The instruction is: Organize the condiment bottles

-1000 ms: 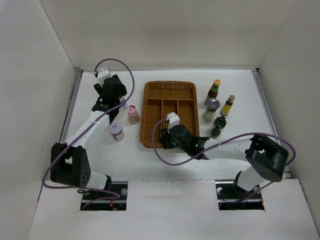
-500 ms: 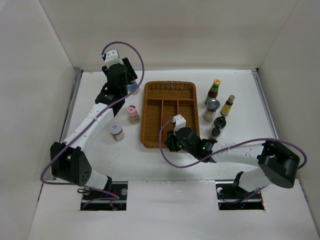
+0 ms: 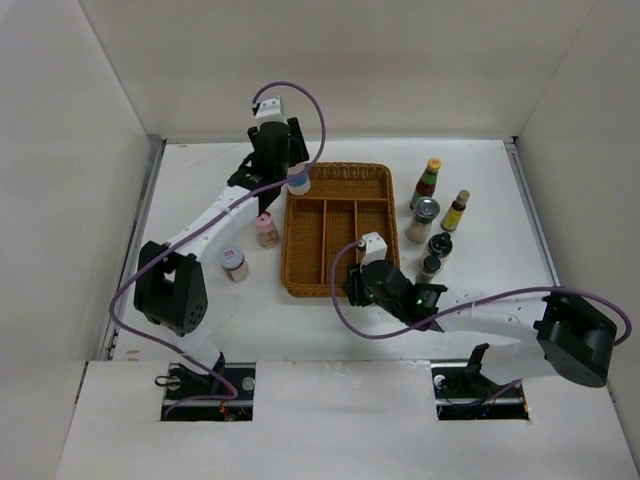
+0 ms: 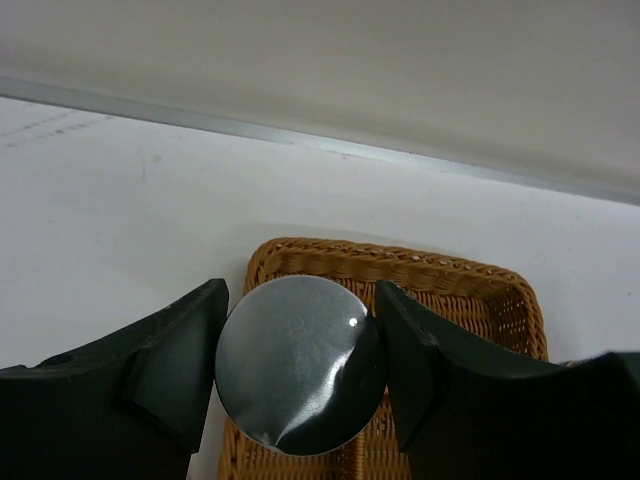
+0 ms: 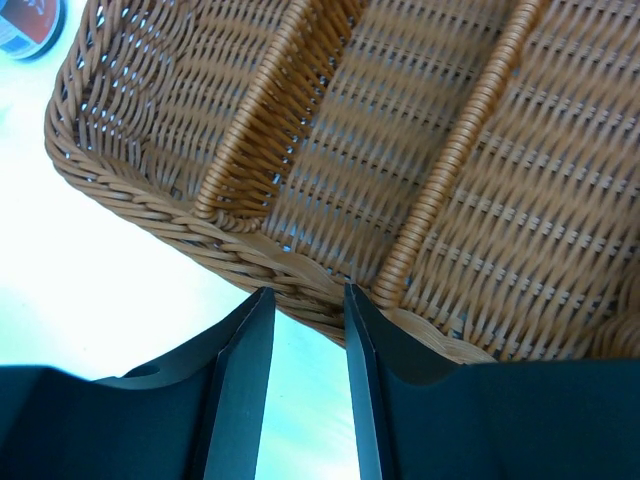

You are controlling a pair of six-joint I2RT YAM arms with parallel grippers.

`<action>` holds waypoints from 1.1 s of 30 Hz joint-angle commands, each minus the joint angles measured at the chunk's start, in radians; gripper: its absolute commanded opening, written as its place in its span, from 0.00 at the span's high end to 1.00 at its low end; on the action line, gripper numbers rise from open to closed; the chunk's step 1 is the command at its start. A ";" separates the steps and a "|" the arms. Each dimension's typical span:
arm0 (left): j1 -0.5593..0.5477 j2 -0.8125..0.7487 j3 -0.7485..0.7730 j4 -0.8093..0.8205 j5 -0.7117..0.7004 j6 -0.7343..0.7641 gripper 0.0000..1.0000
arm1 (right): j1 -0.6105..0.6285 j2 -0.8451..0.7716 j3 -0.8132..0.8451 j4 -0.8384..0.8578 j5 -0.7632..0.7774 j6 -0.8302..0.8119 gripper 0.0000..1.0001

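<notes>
My left gripper (image 3: 296, 176) is shut on a grey-capped, blue-label bottle (image 3: 298, 181) held over the far left corner of the wicker tray (image 3: 290, 215). The left wrist view shows its grey cap (image 4: 300, 365) between both fingers, with the tray (image 4: 450, 285) beneath. A pink-lidded bottle (image 3: 265, 228) and a white-lidded red-label jar (image 3: 233, 263) stand left of the tray. My right gripper (image 3: 352, 288) is at the tray's near rim (image 5: 300, 270). Its jaws (image 5: 305, 290) stand slightly apart with nothing between them, tips against the rim.
Right of the tray stand a yellow-capped sauce bottle (image 3: 428, 182), a brown-capped bottle (image 3: 456, 211), a silver-lidded jar (image 3: 425, 220) and two small dark jars (image 3: 440, 245) (image 3: 430, 265). White walls enclose the table on three sides.
My left arm has carried the grey-capped bottle from the far left rightward to the tray's far left corner. My right gripper drew back to the tray's near rim and its jaws narrowed.
</notes>
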 commanded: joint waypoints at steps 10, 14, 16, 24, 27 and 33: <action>-0.017 0.106 0.150 0.118 0.028 0.001 0.79 | 0.004 -0.107 -0.083 -0.089 0.077 0.081 0.55; -0.013 0.134 0.170 0.138 0.035 0.007 0.79 | 0.044 -0.121 -0.077 -0.053 0.074 0.070 0.39; -0.011 0.157 0.192 0.123 0.059 0.007 0.79 | 0.044 -0.168 -0.083 -0.045 0.084 0.061 0.27; -0.016 0.221 0.157 0.124 0.055 0.018 0.78 | -0.027 -0.437 -0.106 0.056 0.160 0.021 0.00; -0.022 0.232 0.141 0.130 0.025 0.030 0.77 | -0.065 -0.466 -0.100 0.087 0.164 0.003 0.00; -0.034 0.263 0.121 0.133 0.016 0.061 0.67 | -0.113 -0.448 -0.091 0.111 0.170 -0.011 0.00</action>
